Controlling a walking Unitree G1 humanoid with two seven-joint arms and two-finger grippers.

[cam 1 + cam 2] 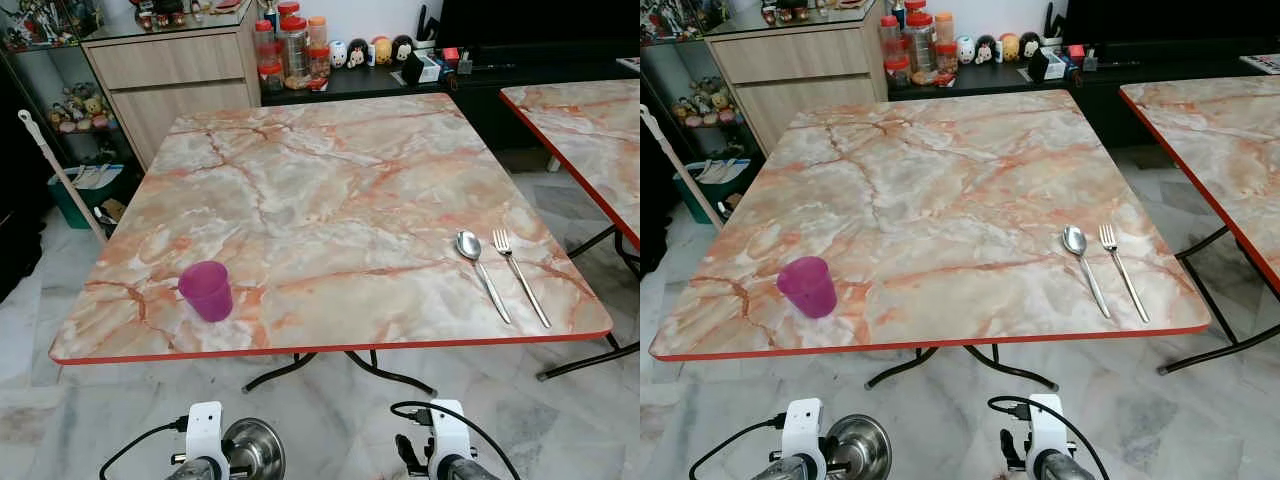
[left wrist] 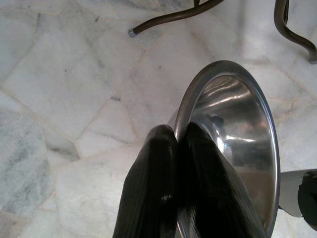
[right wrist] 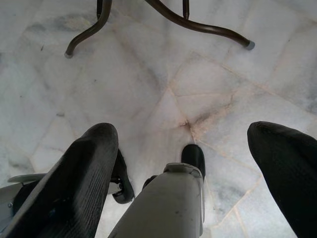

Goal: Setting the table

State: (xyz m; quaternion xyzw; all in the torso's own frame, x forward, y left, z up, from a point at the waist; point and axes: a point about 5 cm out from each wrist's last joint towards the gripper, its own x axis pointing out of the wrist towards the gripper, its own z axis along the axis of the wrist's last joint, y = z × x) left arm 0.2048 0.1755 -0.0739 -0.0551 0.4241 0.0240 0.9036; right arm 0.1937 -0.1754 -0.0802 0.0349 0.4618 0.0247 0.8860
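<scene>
Marble-tile floor (image 1: 80, 400), home room. Big square marble-pattern table (image 1: 330, 190) with red edge fills the head view; a 2nd similar table (image 1: 590, 120) at 2 o'clock, apart from it. Wood cabinet (image 1: 170, 80) at 11 o'clock behind the table, dark low shelf (image 1: 380, 80) at 12 o'clock with red-lid jars (image 1: 293, 45) and small figurines (image 1: 370, 50). Mop handle (image 1: 60, 175) leans at 9 o'clock beside a green bin (image 1: 75, 195).

On the table: purple cup (image 1: 206, 290) upright near the front edge at 7 o'clock. Spoon (image 1: 480, 270) and fork (image 1: 520, 275) lie side by side, just apart, near the front-right corner at 4 o'clock, handles toward the robot.

Both arms low, below the table's front edge. Left gripper (image 2: 179, 144) fingers pressed together, pinching the rim of a steel bowl (image 2: 237, 134), held over the floor at 7 o'clock. Right gripper (image 3: 183, 163) spread wide, holding nothing, above the floor near the table legs (image 3: 198, 25) at 5 o'clock.
</scene>
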